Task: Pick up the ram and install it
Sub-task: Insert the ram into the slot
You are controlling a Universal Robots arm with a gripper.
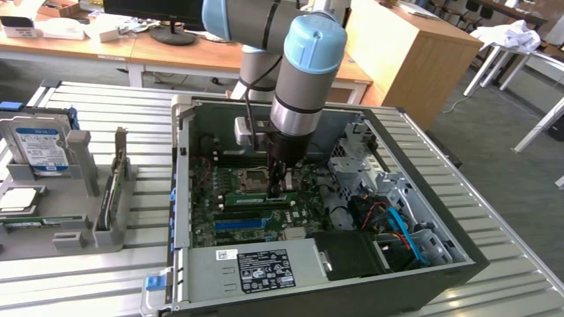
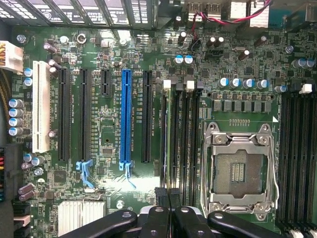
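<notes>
the gripper (image 1: 280, 189) is pinching the ram (image 1: 257, 197) by its thin top edge, jaws pressed together on it, with the green stick sitting in the memory slot (image 2: 165, 148) just beside the cpu socket (image 2: 240, 171) on its near side, so it is needing a straight, upright, even downward push until the white latches (image 2: 167, 85) are catching.

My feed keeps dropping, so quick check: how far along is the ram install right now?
Done: the thin green circuit-board ram stick is picked up and inside the open black computer case. In hand: the pincer is shut on it, holding it edge-on at the black memory slots beside the silver processor socket. Left: I cannot tell whether it is fully seated, and the pincer has not let go.
</notes>
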